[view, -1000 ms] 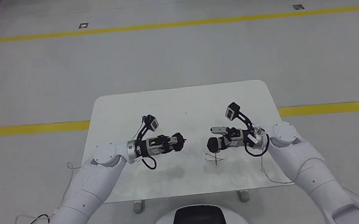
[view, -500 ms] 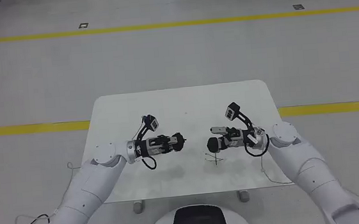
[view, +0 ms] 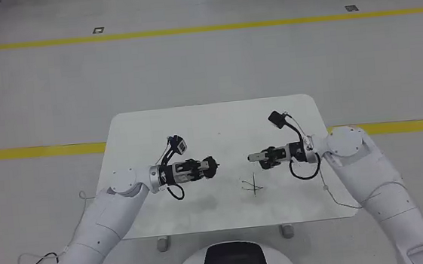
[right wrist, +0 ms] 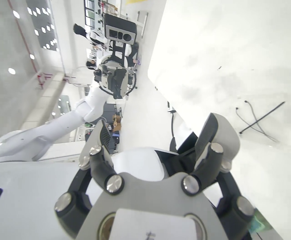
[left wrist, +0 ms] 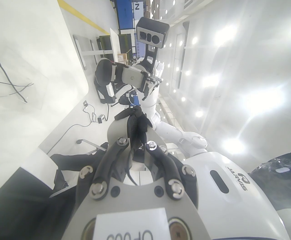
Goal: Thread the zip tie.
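Observation:
Thin black zip ties (view: 252, 184) lie crossed on the white table (view: 196, 126), near its front edge between the two arms. They also appear in the left wrist view as zip ties (left wrist: 16, 87) and in the right wrist view as zip ties (right wrist: 259, 121). My right gripper (view: 252, 158) hovers above and just behind them, open, with nothing between its fingers (right wrist: 209, 129). My left gripper (view: 213, 164) is held level to the left of the ties, facing the right one. Its grey fingers (left wrist: 136, 118) are shut on something black; a thin dark strand shows near their bases, and I cannot tell what it is.
The table top around the ties is bare white. Its front edge runs close below the ties. Yellow floor lines pass behind the table.
The right gripper has turned and shifted a little, away from the zip ties, which stay on the table. The left arm has not moved.

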